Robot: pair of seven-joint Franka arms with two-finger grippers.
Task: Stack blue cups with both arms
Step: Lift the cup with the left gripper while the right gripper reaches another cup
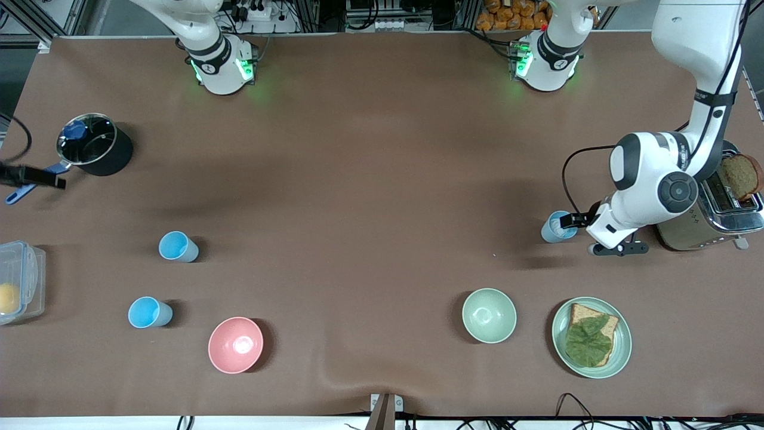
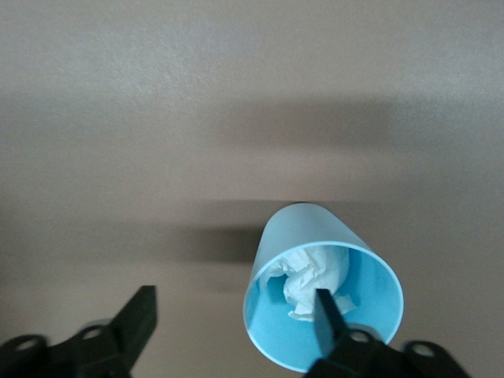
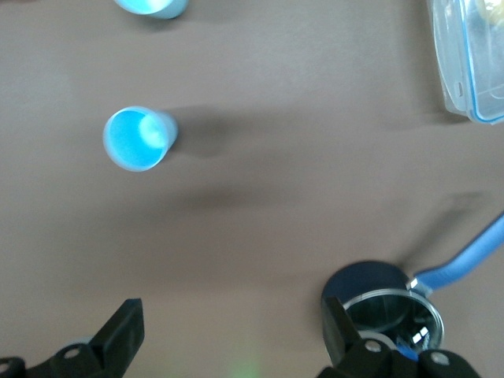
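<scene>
Blue plastic is the whole job, and none of it is nested yet: three cups stand apart on the brown worktop (image 1: 370,179). On the front view's clock face, nearest the front camera at 8 o'clock is one cup (image 1: 149,312), just beside the pink bowl (image 1: 236,344). A little farther from the camera, another cup (image 1: 177,246) stands on its own. Both sit toward the right arm's end, untouched.

The third cup (image 1: 558,227) stands at 3 o'clock, toward the left arm's end, beside the toaster (image 1: 716,209). The left gripper (image 1: 576,220) is at its rim. In the left wrist view one finger (image 2: 327,313) reaches inside the cup, which holds crumpled white paper (image 2: 311,279), and the other finger stays well outside, so the jaws are wide and not clamped on the wall.

The right gripper (image 1: 33,177) hangs at 9 o'clock beside the black pot (image 1: 95,146), jaws spread and empty.

As I judge it, this is the first pick. Every lift and every stacking is left.
</scene>
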